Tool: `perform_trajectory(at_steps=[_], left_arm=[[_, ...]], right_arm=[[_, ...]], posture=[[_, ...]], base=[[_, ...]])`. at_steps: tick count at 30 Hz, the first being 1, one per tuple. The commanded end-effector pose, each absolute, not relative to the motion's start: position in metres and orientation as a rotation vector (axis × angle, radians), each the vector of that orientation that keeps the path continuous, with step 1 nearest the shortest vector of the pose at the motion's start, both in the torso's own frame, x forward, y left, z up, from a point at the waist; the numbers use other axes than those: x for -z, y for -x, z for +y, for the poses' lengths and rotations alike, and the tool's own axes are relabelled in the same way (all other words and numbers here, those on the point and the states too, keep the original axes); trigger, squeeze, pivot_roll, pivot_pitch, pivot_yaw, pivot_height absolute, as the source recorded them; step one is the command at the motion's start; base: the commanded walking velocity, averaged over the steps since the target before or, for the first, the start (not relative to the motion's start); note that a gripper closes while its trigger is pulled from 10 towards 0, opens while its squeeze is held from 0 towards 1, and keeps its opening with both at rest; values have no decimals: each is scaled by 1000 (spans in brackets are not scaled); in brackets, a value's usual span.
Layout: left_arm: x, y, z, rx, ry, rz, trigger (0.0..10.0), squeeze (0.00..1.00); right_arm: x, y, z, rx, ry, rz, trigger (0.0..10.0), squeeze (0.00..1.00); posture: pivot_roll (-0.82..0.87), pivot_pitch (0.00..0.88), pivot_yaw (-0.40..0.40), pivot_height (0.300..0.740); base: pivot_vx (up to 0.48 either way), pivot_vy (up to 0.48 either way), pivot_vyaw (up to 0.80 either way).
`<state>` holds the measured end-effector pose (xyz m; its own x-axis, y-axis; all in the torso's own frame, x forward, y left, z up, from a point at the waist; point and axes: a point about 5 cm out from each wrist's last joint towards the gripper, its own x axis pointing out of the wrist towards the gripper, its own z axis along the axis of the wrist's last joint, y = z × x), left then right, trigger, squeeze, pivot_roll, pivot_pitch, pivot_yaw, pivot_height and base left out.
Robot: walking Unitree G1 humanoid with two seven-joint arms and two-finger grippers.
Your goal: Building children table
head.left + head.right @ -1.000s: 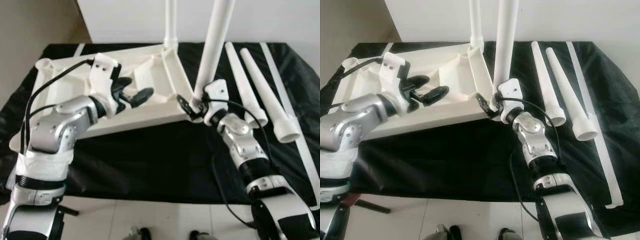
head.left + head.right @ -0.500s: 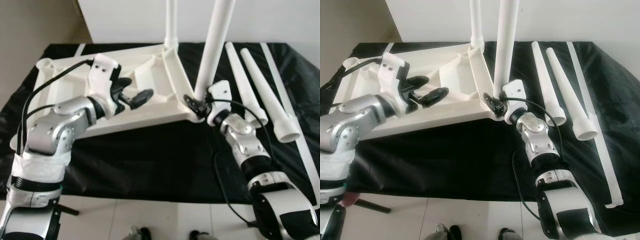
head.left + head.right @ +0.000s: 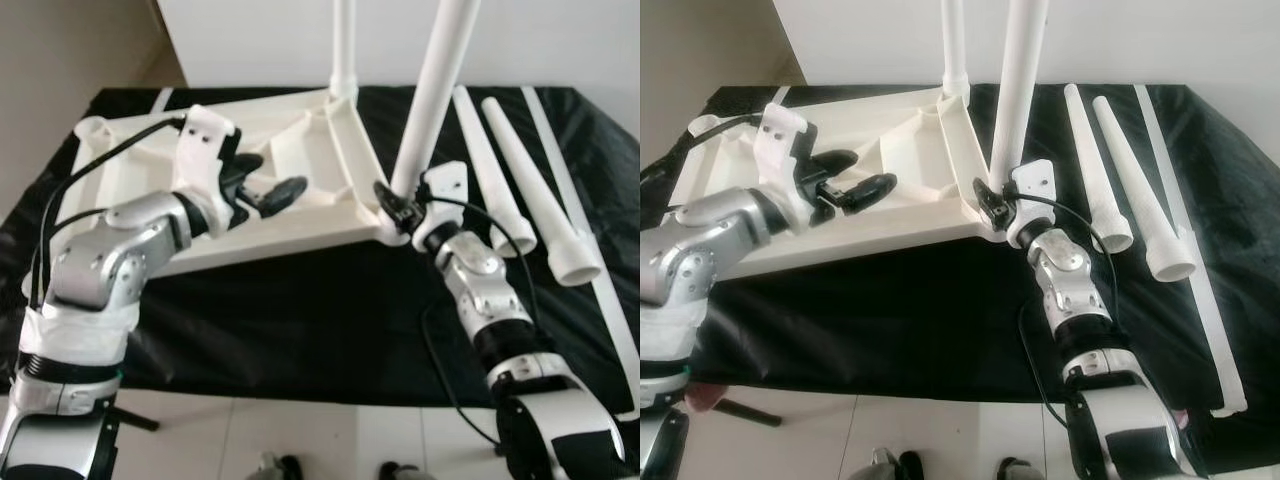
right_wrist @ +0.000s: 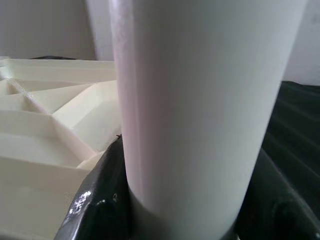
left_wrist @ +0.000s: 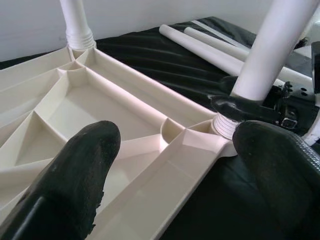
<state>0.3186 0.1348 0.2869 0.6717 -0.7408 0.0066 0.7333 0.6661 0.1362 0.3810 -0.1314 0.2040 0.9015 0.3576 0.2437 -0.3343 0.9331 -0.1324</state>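
Note:
The cream tabletop point(image 3: 300, 215) lies upside down on the black cloth, ribs facing up. A white leg point(image 3: 430, 95) stands tilted in its near right corner socket, and my right gripper point(image 3: 395, 208) is shut on the base of that leg point(image 4: 200, 110). Another leg point(image 3: 343, 45) stands upright in the far corner. My left gripper point(image 3: 265, 185) hovers open over the ribbed underside point(image 5: 125, 125), its fingertips point(image 5: 80, 165) spread with nothing between them. Two loose legs point(image 3: 525, 170) lie on the cloth to the right.
A long white strip point(image 3: 590, 230) lies along the right edge of the black cloth. An open socket point(image 3: 88, 128) sits at the tabletop's far left corner. White floor tiles point(image 3: 300, 440) lie in front of the cloth.
My right gripper has shifted slightly right and farther along with the leg's base, and the leg leans a bit more to the right. The left gripper has barely moved.

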Motion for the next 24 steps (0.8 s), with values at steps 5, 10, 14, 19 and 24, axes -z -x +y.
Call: perform_trajectory(at_steps=[5, 10, 14, 19, 24], left_arm=[[-285, -315, 135, 917, -149, -54, 0, 0], [-285, -314, 134, 919, -157, -53, 10000, 0], [-284, -314, 134, 918, -158, -52, 10000, 0], [-284, -314, 136, 899, -162, -53, 10000, 0], [-285, -314, 136, 898, -160, -55, 10000, 0]], right_arm=[[-180, -378, -141, -197, 37, -151, 10000, 0], [-183, -359, -126, 46, 25, -177, 10000, 0], [-182, -350, -121, 131, -14, -174, 10000, 0], [-174, -332, -94, 210, -96, -143, 10000, 0], [-177, -330, -87, 163, -118, -149, 10000, 0]], posture=[[-64, 188, 79, 740], [-61, 182, 64, 740], [-59, 179, 56, 740], [-50, 173, 47, 740], [-52, 171, 45, 740]], base=[[0, 0, 0], [0, 0, 0], [0, 0, 0], [0, 0, 0], [0, 0, 0]])
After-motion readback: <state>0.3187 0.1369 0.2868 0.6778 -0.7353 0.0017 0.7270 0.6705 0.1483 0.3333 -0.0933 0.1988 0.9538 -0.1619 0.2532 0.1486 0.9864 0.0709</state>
